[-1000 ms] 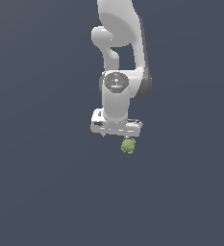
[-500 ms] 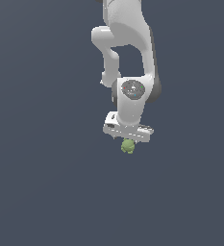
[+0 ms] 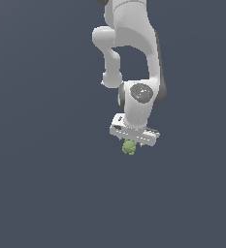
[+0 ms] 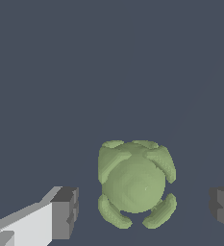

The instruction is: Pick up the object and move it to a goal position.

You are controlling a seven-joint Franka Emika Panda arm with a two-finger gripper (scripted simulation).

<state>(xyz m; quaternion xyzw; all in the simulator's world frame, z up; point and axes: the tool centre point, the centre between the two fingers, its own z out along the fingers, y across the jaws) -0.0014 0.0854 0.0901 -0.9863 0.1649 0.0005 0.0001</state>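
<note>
Since the earlier frame, the gripper is seen shifted toward the exterior view's right. The object sits just under the gripper, between spread jaws, gaps showing beside both fingers

A plain dark grey-blue surface, seemingly flat, fills the background.
</note>
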